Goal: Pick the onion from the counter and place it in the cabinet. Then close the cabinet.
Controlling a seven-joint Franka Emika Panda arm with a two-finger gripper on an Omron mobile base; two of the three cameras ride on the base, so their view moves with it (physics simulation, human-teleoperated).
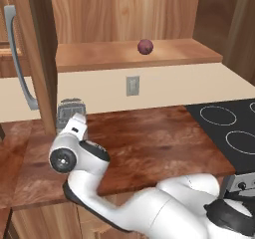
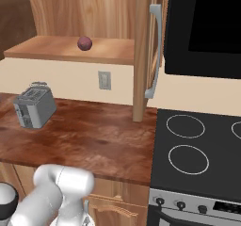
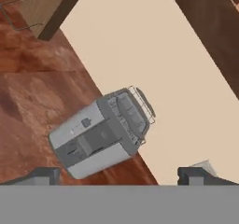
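Observation:
The reddish-purple onion (image 1: pixel 145 46) (image 2: pixel 84 43) rests on the wooden shelf (image 1: pixel 99 59) (image 2: pixel 52 48) inside the cabinet. Both cabinet doors stand open: the left door (image 1: pixel 37 59) with its grey bar handle (image 1: pixel 20 68), and the right door (image 2: pixel 141 55) with its handle (image 2: pixel 157 51). My gripper (image 3: pixel 119 176) hangs low over the counter (image 1: pixel 149 138) (image 2: pixel 84 135) (image 3: pixel 28 101), far below and left of the onion. It is open with nothing between its fingertips (image 3: pixel 44 175), and it points at the toaster.
A grey toaster (image 1: pixel 69 109) (image 2: pixel 34 107) (image 3: pixel 100 134) stands on the counter against the beige wall, right in front of my hand. A black stovetop (image 1: pixel 234 128) (image 2: pixel 197 149) lies to the right, a black microwave (image 2: pixel 207 27) above it. A wall outlet (image 1: pixel 132 85) (image 2: pixel 104 80) sits under the shelf.

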